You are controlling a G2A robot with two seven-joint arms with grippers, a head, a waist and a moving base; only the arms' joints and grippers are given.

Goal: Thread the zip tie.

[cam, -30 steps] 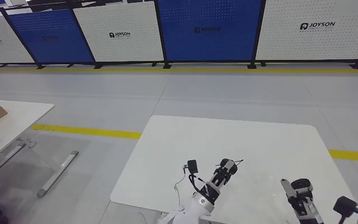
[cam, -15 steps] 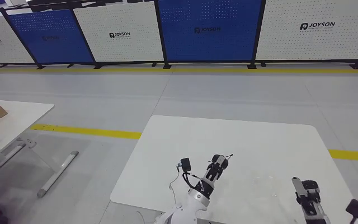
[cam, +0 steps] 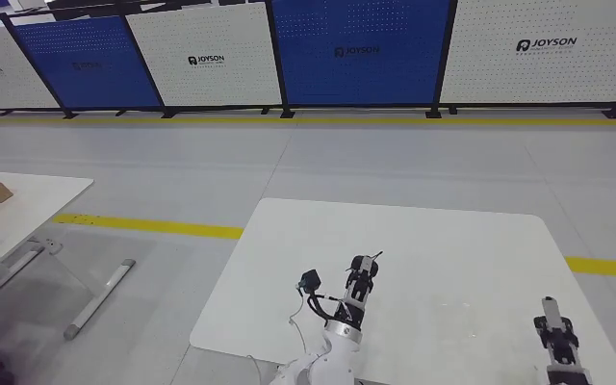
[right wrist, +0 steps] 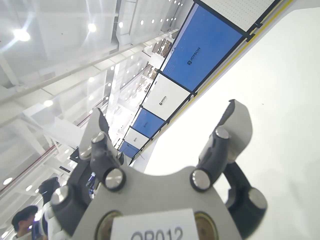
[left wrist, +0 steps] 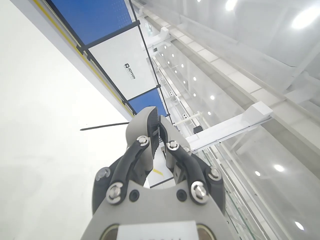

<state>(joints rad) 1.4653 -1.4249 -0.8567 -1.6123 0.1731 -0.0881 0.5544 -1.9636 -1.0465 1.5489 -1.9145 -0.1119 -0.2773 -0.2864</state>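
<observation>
The blue and white pegboard panels [cam: 361, 48] beyond the counter [cam: 433, 241] each carry a small printed logo. A white label sits on each wrist plate. It is cut off by the frame edge in both wrist views, so its print is only partly visible.

The left end effector [cam: 364, 265] is above the counter's near edge, left of its middle, with its fingers pointing toward the far side. In the left wrist view the left end effector [left wrist: 158, 119] has its ridged pads pressed almost together, clamped on the zip tie [left wrist: 105, 126]. This is a thin black strip whose long axis lies crosswise to the fingers. Its pointed free end sticks out sideways over the white counter [left wrist: 37, 101], clear of the surface. The other end runs behind the nearer finger, so the tie's head is hidden and I cannot tell whether it is threaded. From above, the zip tie [cam: 376, 256] is only a dark sliver at the fingertips.

The right end effector [cam: 551, 306] is over the counter's near right corner. In its own view the right end effector [right wrist: 165, 108] is spread wide and holds nothing.
</observation>
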